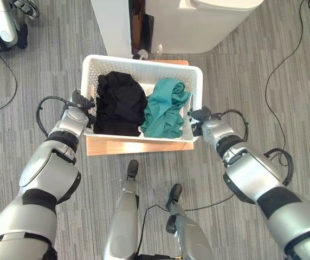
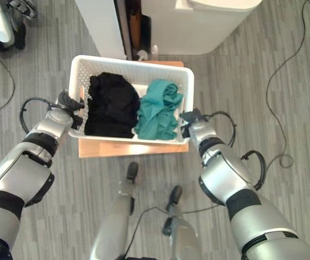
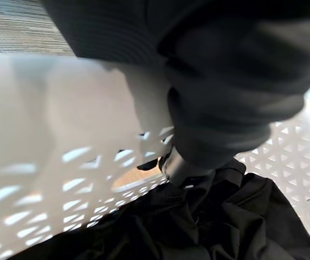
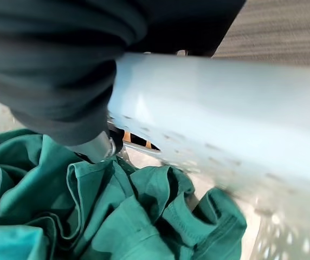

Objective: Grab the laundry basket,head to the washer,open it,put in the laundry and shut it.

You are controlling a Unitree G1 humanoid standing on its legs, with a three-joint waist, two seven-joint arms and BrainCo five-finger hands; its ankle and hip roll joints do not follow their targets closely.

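Observation:
A white lattice laundry basket [image 1: 144, 61] stands on a low wooden stand [image 1: 133, 147] right in front of me. It holds a heap of black clothes [image 1: 120, 103] on the left and teal clothes [image 1: 166, 109] on the right. My left hand [image 1: 81, 103] grips the basket's left rim; in its wrist view the thumb [image 3: 176, 168] reaches down inside the wall [image 3: 46, 141] beside the black clothes [image 3: 209, 222]. My right hand [image 1: 201, 116] clasps the right rim [image 4: 209, 114], its thumb [image 4: 98, 147] inside by the teal clothes [image 4: 90, 211].
Just beyond the basket stands the white toilet [image 1: 198, 24], with a white panel [image 1: 111, 24] to its left and a dark gap between them. Another robot's arm [image 1: 3, 24] lies at the far left. A thin cable [image 1: 285, 54] runs over the grey carpet on the right.

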